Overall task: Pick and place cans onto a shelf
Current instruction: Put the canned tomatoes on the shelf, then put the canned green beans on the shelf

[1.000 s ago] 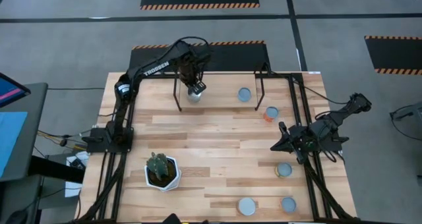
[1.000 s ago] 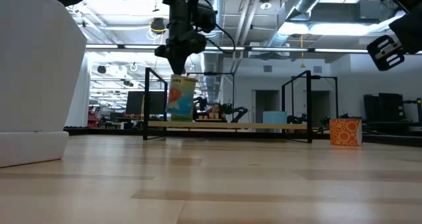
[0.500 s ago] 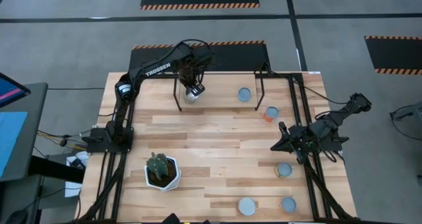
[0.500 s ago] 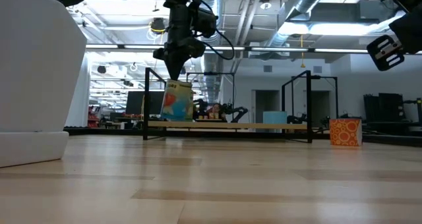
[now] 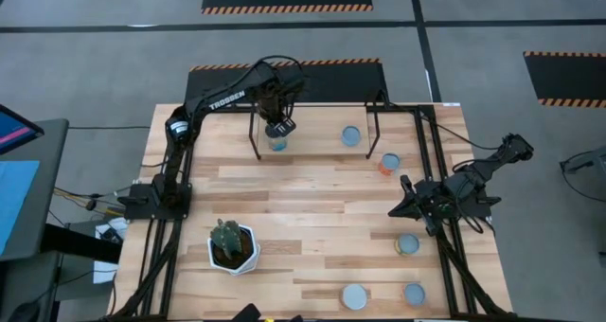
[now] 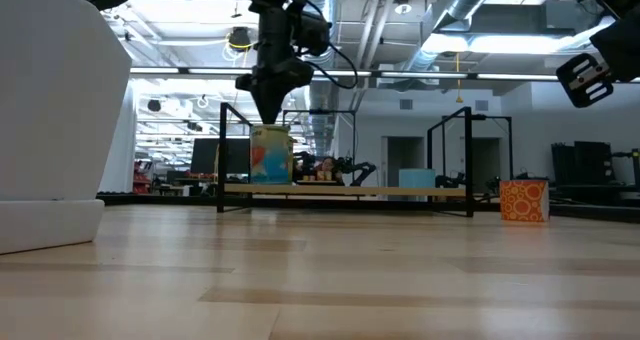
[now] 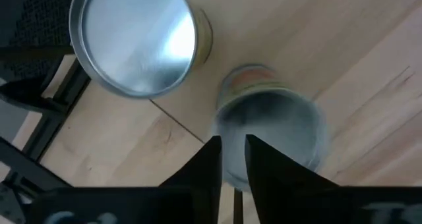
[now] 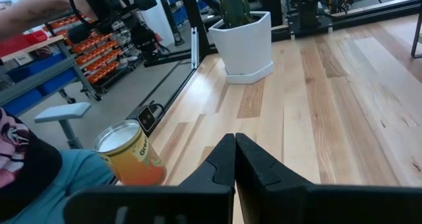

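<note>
My left gripper (image 5: 279,127) points down over the left end of the light-wood shelf (image 5: 317,140), its fingers nearly closed at the top of a can with a yellow-green, blue and orange label (image 6: 270,156). That can stands upright with its bottom on the shelf (image 6: 345,190). In the left wrist view it is blurred (image 7: 273,135), and a second can with a shiny top (image 7: 135,46) shows beside it. Another can (image 5: 351,135) stands on the shelf's right part. My right gripper (image 5: 401,208) is shut and empty at the table's right side. My left gripper comes from above, pointing down, and has the can's top rim (image 7: 227,128) between its two fingers (image 7: 212,165), one outside the wall and one over the top. The can stands upright with its bottom on the shelf. Whether the fingers still press the rim I cannot tell.
An orange can (image 5: 389,161) stands on the table by the shelf's right legs. Three more cans (image 5: 408,244) (image 5: 414,293) (image 5: 354,296) stand near the front right. The white cactus pot (image 5: 232,247) is front left. A person's sleeve (image 8: 39,178) shows beyond the table.
The can under my left gripper was tilted, hanging from the fingers just above the shelf. It has swung upright and now stands on the shelf. My left gripper has gone down a little with it.
</note>
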